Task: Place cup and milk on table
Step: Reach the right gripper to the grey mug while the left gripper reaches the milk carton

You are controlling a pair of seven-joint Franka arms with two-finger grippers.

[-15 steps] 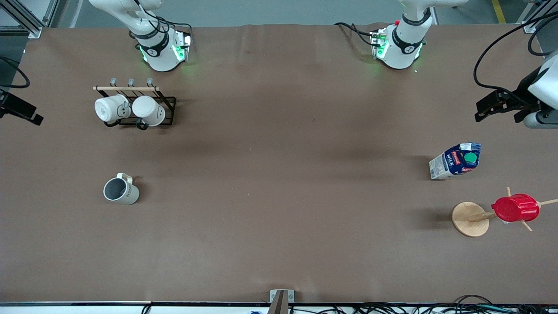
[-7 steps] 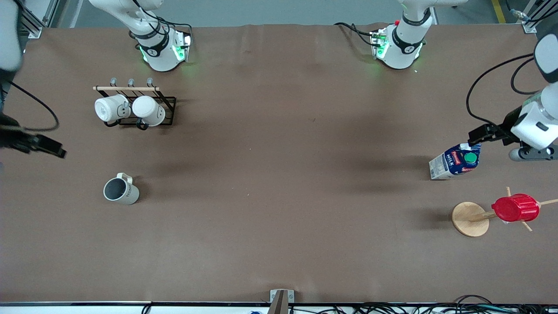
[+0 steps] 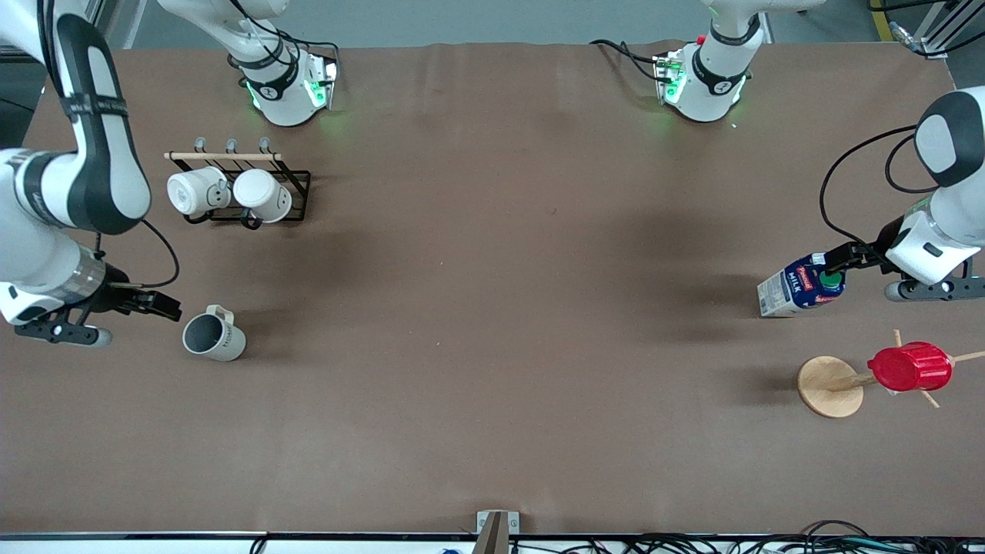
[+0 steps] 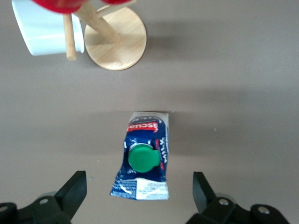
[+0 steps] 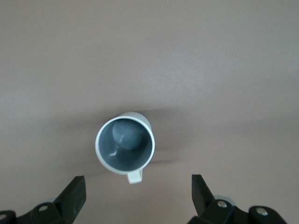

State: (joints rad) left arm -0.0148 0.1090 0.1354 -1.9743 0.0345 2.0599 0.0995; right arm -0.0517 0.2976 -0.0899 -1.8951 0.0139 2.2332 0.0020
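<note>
Still early in the job, by the look of it

Cup (image 3: 213,336) standing upright on the table (image 3: 492,323), toward the right arm's end, nearer the front camera than the black rack (image 3: 258,196) with two white mugs (image 3: 229,193). Grey inside showing from above in the right wrist view (image 5: 125,149), handle pointing toward the camera there. Not held by anything

Right gripper (image 3: 158,308) still above and just beside the cup, at the edge of the table. Fingers (image 5: 74,196) spread wide, nothing between them, cup not yet in the gap

Milk (image 3: 800,286) standing on the table toward the left arm's end, farther from the front camera than the round wooden stand (image 3: 829,386) with the red cup (image 3: 909,367). Green cap seen from above in the left wrist view (image 4: 144,156)

Left gripper (image 3: 837,260) right over the top of the milk. Fingers (image 4: 74,192) wide apart, one on each side of the carton, not touching it. Holding nothing

Done so far, probably: both arms brought close, each to its own thing. Left to do: go lower, close on the cup and on the milk, lift them, then set them down on the table. No grab made yet on either one
</note>
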